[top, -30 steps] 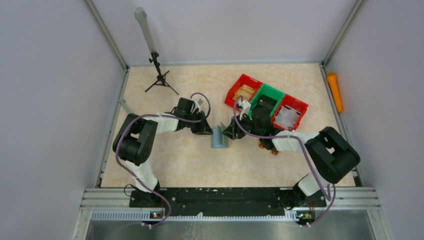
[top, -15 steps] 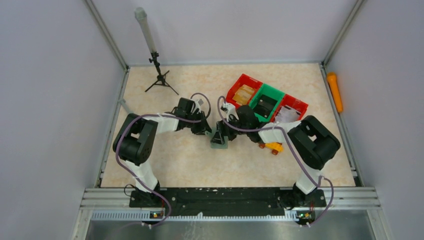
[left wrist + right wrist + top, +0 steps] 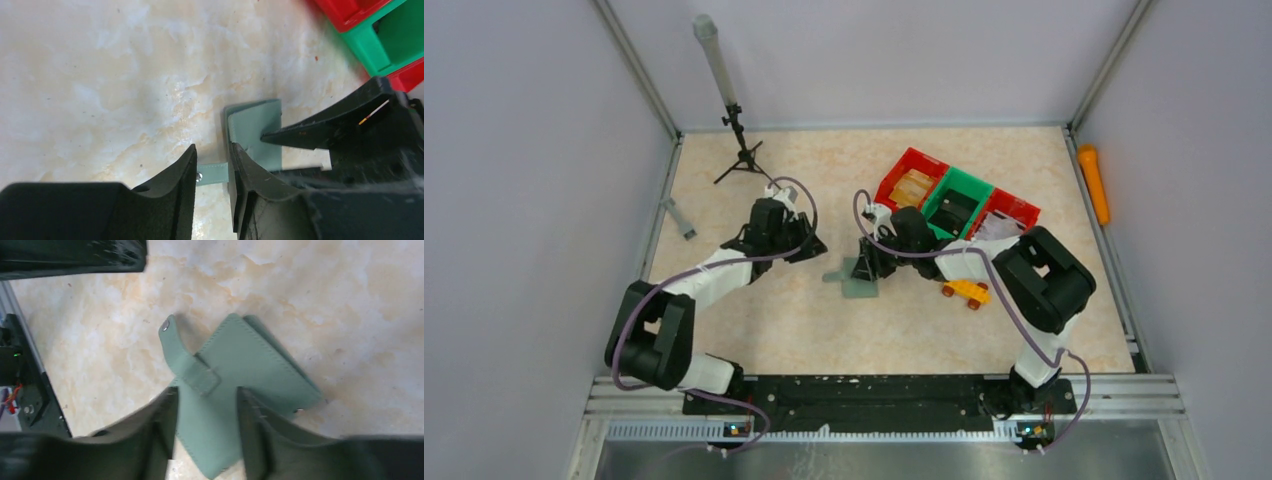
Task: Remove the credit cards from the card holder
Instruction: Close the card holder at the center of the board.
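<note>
Marbled bench (image 3: 804,320): card holder (image 3: 250,370) lies flat. Left fingers (image 3: 172,185) and right fingers (image 3: 157,435) parted, empty; a shallow pinch may skid it.

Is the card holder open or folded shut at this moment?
Folded shut: the card holder lies flat on the table, its leaves stacked, outer face up. Its tab sticks out unfastened, snap showing.

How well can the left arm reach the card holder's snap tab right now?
Probably yes: the snap tab sticks out toward the left gripper with nothing between them; the right gripper is over the card holder itself, not its tab.
</note>
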### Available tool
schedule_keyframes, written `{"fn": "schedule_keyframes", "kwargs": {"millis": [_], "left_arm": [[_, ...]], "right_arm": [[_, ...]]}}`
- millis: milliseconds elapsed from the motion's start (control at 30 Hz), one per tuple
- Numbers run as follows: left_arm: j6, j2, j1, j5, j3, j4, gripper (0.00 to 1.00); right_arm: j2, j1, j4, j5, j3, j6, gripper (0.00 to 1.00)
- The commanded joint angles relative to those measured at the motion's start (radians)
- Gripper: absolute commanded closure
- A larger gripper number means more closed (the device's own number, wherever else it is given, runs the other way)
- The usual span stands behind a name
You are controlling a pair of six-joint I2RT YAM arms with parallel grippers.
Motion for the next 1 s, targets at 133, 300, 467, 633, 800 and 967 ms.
{"fn": "schedule_keyframes", "kwargs": {"millis": [133, 300, 467, 633, 800, 967], "left_arm": [[0.036, -0.056, -0.007, 0.139, -0.051, 0.186, 0.76], [0.057, 0.069, -0.050, 0.231, 0.027, 0.141, 0.88], [0.109, 0.167, -0.103, 0.209, 0.127, 0.006, 0.92], [0.113, 0.198, -0.110, 0.178, 0.160, -0.052, 0.93], [0.114, 0.183, -0.111, 0.199, 0.142, -0.016, 0.93], [0.112, 0.232, -0.111, 0.230, 0.168, -0.038, 0.93]], "right_arm": [[0.016, 0.010, -0.069, 0.058, 0.022, -0.013, 0.88], [-0.021, 0.011, -0.038, 0.091, -0.007, -0.007, 0.97], [-0.032, 0.009, -0.043, 0.129, -0.012, -0.005, 1.00], [-0.002, -0.003, -0.104, 0.202, 0.016, 0.004, 1.00], [0.001, -0.018, -0.129, 0.263, 0.019, 0.018, 1.00], [-0.015, -0.027, -0.112, 0.278, 0.005, 0.023, 1.00]]}}
